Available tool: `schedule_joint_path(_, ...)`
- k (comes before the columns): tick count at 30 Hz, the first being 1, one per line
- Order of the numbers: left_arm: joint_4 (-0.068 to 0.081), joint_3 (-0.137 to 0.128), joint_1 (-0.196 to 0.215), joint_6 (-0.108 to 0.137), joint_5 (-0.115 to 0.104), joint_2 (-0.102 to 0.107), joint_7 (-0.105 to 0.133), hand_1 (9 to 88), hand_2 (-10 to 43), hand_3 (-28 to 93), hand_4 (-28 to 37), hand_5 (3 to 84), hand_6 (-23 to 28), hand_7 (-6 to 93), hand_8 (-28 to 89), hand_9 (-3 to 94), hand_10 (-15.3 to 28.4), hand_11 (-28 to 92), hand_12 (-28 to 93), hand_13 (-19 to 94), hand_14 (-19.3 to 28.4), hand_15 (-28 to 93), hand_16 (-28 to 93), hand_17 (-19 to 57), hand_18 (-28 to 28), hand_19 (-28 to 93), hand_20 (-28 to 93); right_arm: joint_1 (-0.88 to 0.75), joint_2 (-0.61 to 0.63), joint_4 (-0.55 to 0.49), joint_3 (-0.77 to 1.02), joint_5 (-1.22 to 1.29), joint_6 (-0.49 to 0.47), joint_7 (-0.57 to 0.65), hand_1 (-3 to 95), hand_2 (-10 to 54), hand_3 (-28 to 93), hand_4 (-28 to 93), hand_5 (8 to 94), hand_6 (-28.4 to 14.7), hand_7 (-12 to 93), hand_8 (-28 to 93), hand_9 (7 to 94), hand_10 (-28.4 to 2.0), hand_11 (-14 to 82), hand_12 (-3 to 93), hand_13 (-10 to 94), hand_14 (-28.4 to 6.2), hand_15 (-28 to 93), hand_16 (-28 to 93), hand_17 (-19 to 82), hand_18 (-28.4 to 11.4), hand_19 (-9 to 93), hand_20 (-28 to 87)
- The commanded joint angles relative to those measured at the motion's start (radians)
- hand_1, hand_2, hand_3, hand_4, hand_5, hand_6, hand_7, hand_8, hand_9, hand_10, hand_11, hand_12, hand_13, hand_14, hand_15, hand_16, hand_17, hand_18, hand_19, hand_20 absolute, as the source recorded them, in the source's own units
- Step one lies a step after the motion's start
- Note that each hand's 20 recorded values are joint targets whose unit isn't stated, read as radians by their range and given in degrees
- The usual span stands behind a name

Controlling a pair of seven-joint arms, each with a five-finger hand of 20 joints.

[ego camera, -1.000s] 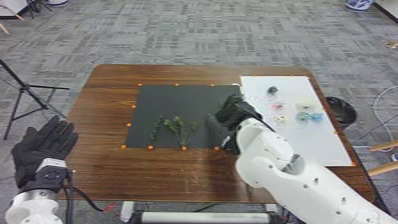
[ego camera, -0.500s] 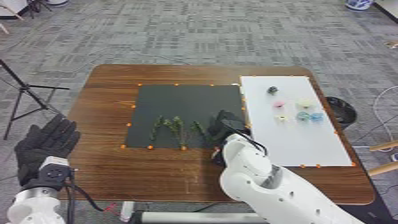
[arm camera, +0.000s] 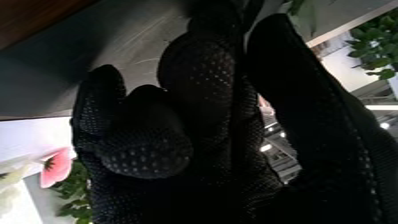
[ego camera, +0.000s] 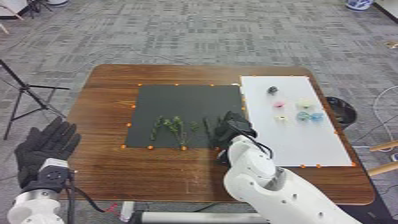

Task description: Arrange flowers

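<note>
Flowers (ego camera: 279, 104), pink, pale and blue ones, lie on the white sheet (ego camera: 311, 145), toward the right side of the desk (ego camera: 169, 175). Green sprigs (ego camera: 175, 127) lie on the black mat (ego camera: 178, 97), near its front edge. Between the mat and the left edge of the desk runs a strip of brown wood, and a wider strip is in front of the mat. Small orange markers (ego camera: 150, 147) sit along the edges. The left hand (ego camera: 46, 150) is beside the desk, palm up, its fingers released and straight. The right hand (ego camera: 235, 125) is at the right edge of the mat, near the sprigs, and hides a part of this edge. I cannot tell if it is released or grasping. A dark small object (ego camera: 272, 90) on the sheet is hard to make out.
</note>
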Motion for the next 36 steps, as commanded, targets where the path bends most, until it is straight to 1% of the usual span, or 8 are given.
schedule_joint_path(1,0.004,0.007,0.012,0.006,-0.015,-0.007,0.018,25.1,19.9,76,-28.3,46.4,11.3,14.0,-9,36.3,17.7,27,10,27,16.4,36,-7,-6.7,15.4,41,10,-0.027,0.038,0.009,0.017,-0.056,-0.029,-0.013,38.8,-9.5,70,-13,77.8,-4.9,26,20,89.8,-10.5,42.5,35.2,88,-5.6,64,41,39,-26.3,85,31)
schedule_joint_path(3,0.001,0.011,0.014,0.025,-0.039,-0.009,0.033,25.1,19.6,76,-28.3,46.4,11.3,14.0,-9,36.4,17.6,27,10,27,16.4,36,-7,-6.7,15.5,41,10,-0.029,0.043,0.009,0.018,-0.065,-0.026,-0.011,37.8,-9.5,71,-13,76.3,-5.8,24,16,88.3,-11.4,42.7,35.4,87,-6.5,65,42,37,-26.3,84,31)
schedule_joint_path(4,0.003,0.010,0.015,0.017,-0.045,-0.010,0.037,25.2,19.5,76,-28.3,46.4,11.3,14.1,-9,36.4,17.6,27,10,27,16.4,36,-7,-6.7,15.5,41,10,-0.031,0.043,0.009,0.023,-0.067,-0.025,-0.008,37.3,-9.5,72,-14,75.9,-6.0,23,14,87.8,-11.5,42.8,35.4,86,-6.8,65,42,37,-26.4,84,31)
schedule_joint_path(15,-0.004,-0.005,0.030,-0.006,-0.039,-0.014,0.073,24.7,17.8,78,-28.3,46.7,11.5,14.1,-9,36.9,17.8,28,10,27,16.5,37,-7,-6.6,15.7,41,10,-0.089,0.165,-0.121,0.142,-0.110,-0.044,-0.067,35.0,-9.0,72,-14,73.6,-5.8,21,-7,86.8,-12.5,39.1,32.2,85,-6.9,63,40,36,-26.3,83,31)
schedule_joint_path(17,-0.007,-0.008,0.036,-0.004,-0.046,-0.016,0.078,24.7,17.5,78,-28.3,46.7,11.5,14.0,-9,36.9,17.8,28,10,27,16.4,36,-7,-6.6,15.7,41,10,-0.122,0.197,-0.149,0.213,-0.090,-0.047,-0.159,34.7,-8.9,72,-14,72.5,-5.8,20,-7,85.0,-13.1,37.3,31.2,83,-7.6,64,40,34,-26.2,83,31)
schedule_joint_path(23,-0.007,-0.008,0.029,-0.006,-0.046,-0.011,0.077,24.8,17.3,78,-28.3,46.6,11.5,14.0,-9,37.0,17.8,28,10,27,16.4,36,-7,-6.6,15.7,41,10,-0.173,0.266,-0.155,0.355,-0.094,-0.024,-0.276,34.9,-7.9,76,-16,64.3,-5.6,21,-8,65.0,-16.7,22.0,22.3,66,-11.7,70,39,27,-23.9,78,37)
schedule_joint_path(31,-0.002,-0.011,0.025,-0.021,-0.038,-0.006,0.069,24.7,17.3,78,-28.3,46.6,11.5,14.0,-9,36.9,17.7,27,10,27,16.4,36,-7,-6.6,15.7,41,10,-0.200,0.310,-0.118,0.444,-0.086,-0.111,-0.287,38.0,-9.5,78,-18,59.7,-5.4,14,-9,58.0,-14.5,13.6,17.3,64,-11.7,74,33,26,-23.3,75,41)
schedule_joint_path(36,0.003,-0.014,0.008,-0.024,-0.028,0.039,0.047,24.6,17.2,78,-28.3,46.4,11.3,13.7,-9,37.0,17.5,27,10,27,16.4,36,-7,-6.6,15.7,41,10,-0.195,0.318,-0.087,0.465,-0.035,-0.215,-0.287,38.5,-9.5,79,-19,56.7,-6.0,11,-9,54.0,-14.3,10.0,15.3,64,-11.7,75,33,26,-23.1,75,41)
